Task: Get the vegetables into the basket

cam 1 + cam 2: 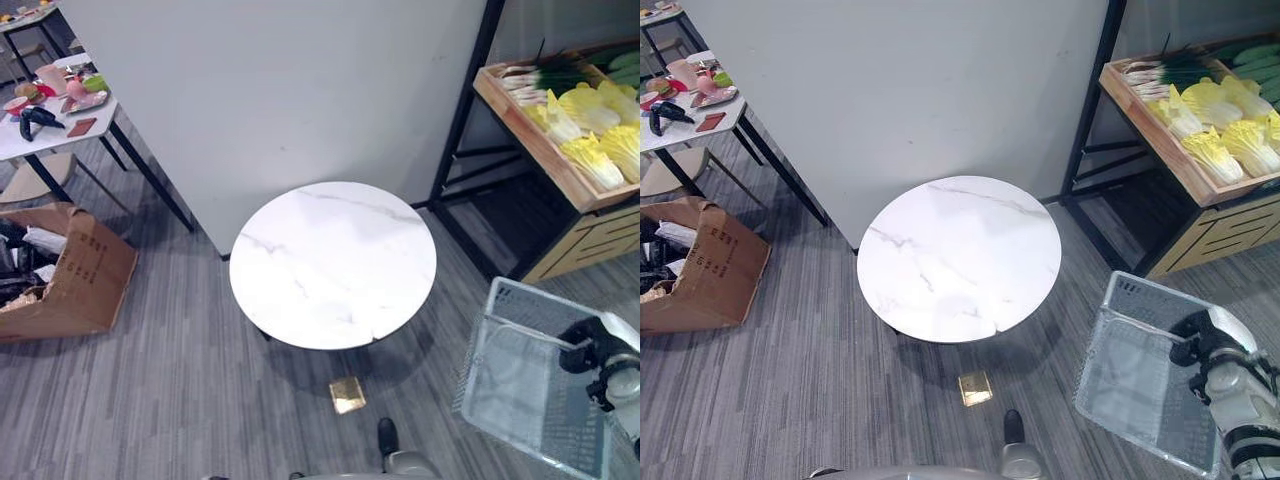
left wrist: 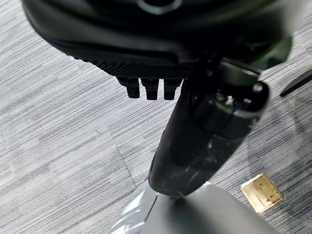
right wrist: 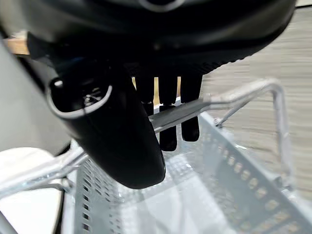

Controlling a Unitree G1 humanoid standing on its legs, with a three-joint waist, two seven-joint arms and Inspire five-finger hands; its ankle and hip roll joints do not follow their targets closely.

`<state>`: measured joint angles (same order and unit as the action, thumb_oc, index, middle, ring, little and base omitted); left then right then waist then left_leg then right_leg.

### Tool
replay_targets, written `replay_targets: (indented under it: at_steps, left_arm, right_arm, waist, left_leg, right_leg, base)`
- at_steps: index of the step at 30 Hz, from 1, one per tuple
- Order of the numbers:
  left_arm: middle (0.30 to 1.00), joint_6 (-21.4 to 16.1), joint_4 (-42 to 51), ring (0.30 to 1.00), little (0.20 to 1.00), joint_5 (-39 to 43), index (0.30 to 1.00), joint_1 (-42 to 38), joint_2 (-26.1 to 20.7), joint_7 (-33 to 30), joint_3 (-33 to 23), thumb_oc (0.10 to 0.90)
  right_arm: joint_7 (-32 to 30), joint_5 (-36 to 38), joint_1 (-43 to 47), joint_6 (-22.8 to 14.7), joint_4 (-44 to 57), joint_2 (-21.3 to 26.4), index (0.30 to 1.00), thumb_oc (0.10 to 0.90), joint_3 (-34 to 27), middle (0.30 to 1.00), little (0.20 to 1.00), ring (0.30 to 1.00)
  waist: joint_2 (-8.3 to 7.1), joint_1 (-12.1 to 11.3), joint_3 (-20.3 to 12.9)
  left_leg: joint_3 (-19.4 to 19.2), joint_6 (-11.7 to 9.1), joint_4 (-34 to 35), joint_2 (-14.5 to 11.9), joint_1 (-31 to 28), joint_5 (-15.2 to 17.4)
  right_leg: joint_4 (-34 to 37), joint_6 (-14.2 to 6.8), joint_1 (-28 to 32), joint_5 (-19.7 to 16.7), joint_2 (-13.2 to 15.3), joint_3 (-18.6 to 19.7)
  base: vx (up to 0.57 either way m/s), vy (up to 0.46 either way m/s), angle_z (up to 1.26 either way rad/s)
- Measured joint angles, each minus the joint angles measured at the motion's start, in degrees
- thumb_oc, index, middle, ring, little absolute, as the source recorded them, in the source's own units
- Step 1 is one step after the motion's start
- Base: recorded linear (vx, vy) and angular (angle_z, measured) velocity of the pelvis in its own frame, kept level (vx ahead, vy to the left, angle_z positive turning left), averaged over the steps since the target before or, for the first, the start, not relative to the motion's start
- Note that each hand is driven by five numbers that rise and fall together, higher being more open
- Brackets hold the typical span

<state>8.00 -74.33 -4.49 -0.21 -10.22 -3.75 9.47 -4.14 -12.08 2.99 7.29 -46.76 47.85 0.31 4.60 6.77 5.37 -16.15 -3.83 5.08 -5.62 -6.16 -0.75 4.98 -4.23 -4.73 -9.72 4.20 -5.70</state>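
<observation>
Vegetables (image 1: 588, 125) sit in a wooden crate (image 1: 530, 130) on the black shelf rack (image 1: 468, 120), ahead and to the right — pale yellow-green cabbages in the front, green-leaved stalks behind them. None are in the basket (image 1: 520, 385), a clear mesh one with a metal handle (image 3: 229, 100), hanging low on my right, well apart from the crate. I see my right hand (image 3: 168, 114) with fingers hooked over that handle, gripping it. My left hand (image 2: 195, 141) hangs over grey carpet, fingers spread open, holding nothing. Between rack and me stands a round white marble table (image 1: 333, 265). Small gold square (image 1: 347, 394) lies on the floor beside it. Cardboard box (image 1: 70, 270) far left, in front of a cluttered desk (image 1: 40, 125).
</observation>
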Motion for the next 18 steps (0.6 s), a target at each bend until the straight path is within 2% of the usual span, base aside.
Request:
replay_targets:
  at_steps: [8,14,18]
  left_arm:
    - [1.0,-0.1,0.0,1.0,1.0,0.0,1.0,-0.1,0.0,-0.1,0.1,0.9]
    - [1.0,-0.3,-0.3,1.0,1.0,0.1,1.0,-0.2,0.1,-0.7,0.1,0.9]
    - [1.0,-0.4,-0.4,1.0,1.0,0.1,1.0,-0.1,0.1,-1.2,-0.2,0.9]
  right_arm:
    - [-2.0,0.6,-0.2,0.5,-5.0,-1.8,0.3,0.4,0.0,0.3,0.3,0.3]
    - [-3.2,0.8,-0.3,0.4,-8.7,-8.1,0.3,0.4,0.3,0.3,0.3,0.3]
    - [-3.0,0.8,-0.7,0.4,-8.5,-8.7,0.3,0.4,0.3,0.3,0.3,0.3]
  waist:
    - [0.17,0.4,0.1]
    - [0.04,0.1,0.2]
    - [-0.21,-0.1,0.3]
  left_leg:
    - [-0.1,0.0,0.2,0.0,-0.1,0.1]
    - [0.0,0.0,0.2,0.0,-0.3,0.1]
    - [0.2,0.0,0.2,0.2,-0.4,0.2]
  right_leg:
    - [0.0,0.0,0.0,0.0,0.0,0.1]
    - [0.0,0.0,0.3,0.0,0.0,0.1]
    - [0.0,0.0,0.5,0.0,0.0,-0.2]
  base:
    - [0.0,0.0,0.0]
    - [0.0,0.0,0.0]
    - [-0.01,0.015,0.02]
